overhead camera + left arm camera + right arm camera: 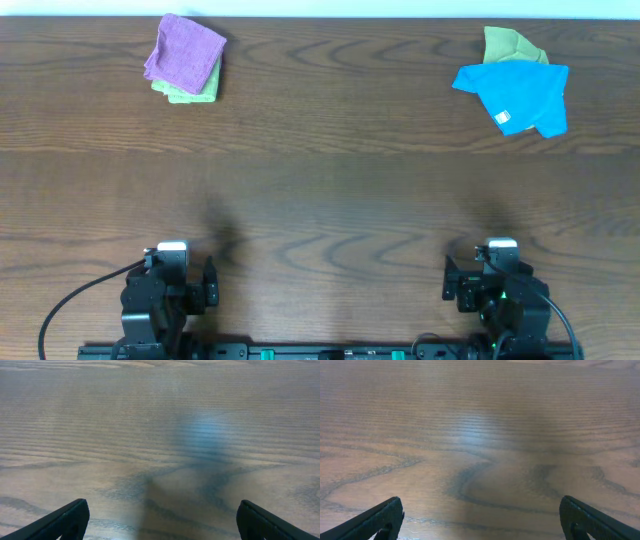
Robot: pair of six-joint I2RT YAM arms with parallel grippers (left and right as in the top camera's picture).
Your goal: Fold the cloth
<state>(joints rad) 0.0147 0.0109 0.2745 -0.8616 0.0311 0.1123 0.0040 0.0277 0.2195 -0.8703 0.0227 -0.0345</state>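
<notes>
cloth (520, 92) lying flat at far right of table (320, 190), close to far edge. long axis running roughly left-right, tilting a bit toward the near side at its right end; one corner pointing left, broader end sitting to the right. small white tag (503, 116) showing near the near edge, left of centre. far edge overlapping a light green cloth (508, 45), which is peeking out behind it.

sitting on dark brown wood-grain top w/ wavy grain, faint shadows falling mid-table. pale strip running beyond the far edge; nothing more of the room showing. at far left, purple cloth (185, 52) resting on another green cloth (186, 94), well apart from the blue one.

left gripper (162, 515) and right gripper (481, 510) parking at near edge, both w/ fingers spread wide, holding nothing, hovering over bare wood grain. in overhead, right gripper (497, 272) sitting almost straight below the blue cloth, about half the table depth betw. them; cloth lying well ahead and slightly to its right. left gripper (178, 272) staying at opp. side, cloth lying far off diagonally, ahead and to the right.
</notes>
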